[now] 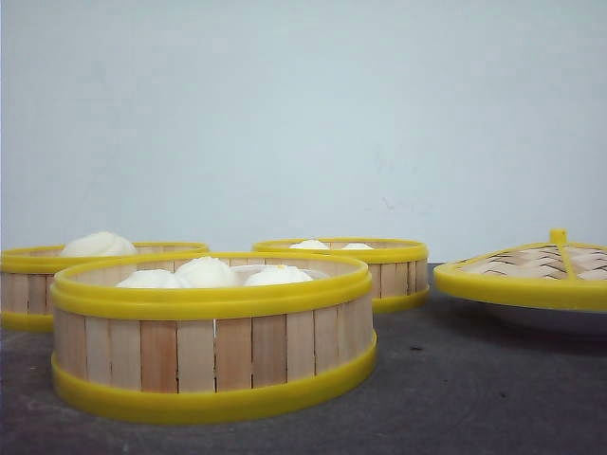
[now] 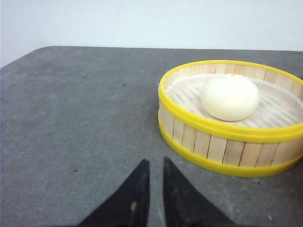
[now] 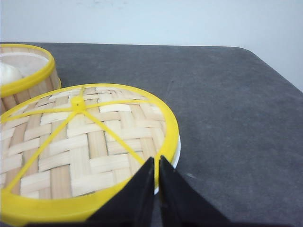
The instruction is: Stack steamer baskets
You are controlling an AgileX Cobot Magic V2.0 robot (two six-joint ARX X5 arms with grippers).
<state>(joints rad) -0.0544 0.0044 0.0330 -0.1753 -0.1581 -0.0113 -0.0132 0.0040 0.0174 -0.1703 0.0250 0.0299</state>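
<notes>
Three steamer baskets with pale slat walls and yellow rims stand on the dark table. The nearest steamer basket [image 1: 213, 336] holds several white buns. Behind it are a left basket [image 1: 28, 284] with one bun and a right basket [image 1: 379, 270] with two buns showing. In the left wrist view the one-bun basket [image 2: 227, 142] lies ahead and to one side of my left gripper [image 2: 155, 163], which is shut and empty over bare table. My right gripper [image 3: 156, 160] is shut and empty, its tips over the rim of the woven lid [image 3: 80, 142]. Neither gripper appears in the front view.
The domed woven lid [image 1: 531, 275] with a yellow knob rests on a white plate [image 1: 560, 322] at the right. A basket's edge [image 3: 28, 75] shows beyond the lid. The table's rounded corners and a pale wall lie behind.
</notes>
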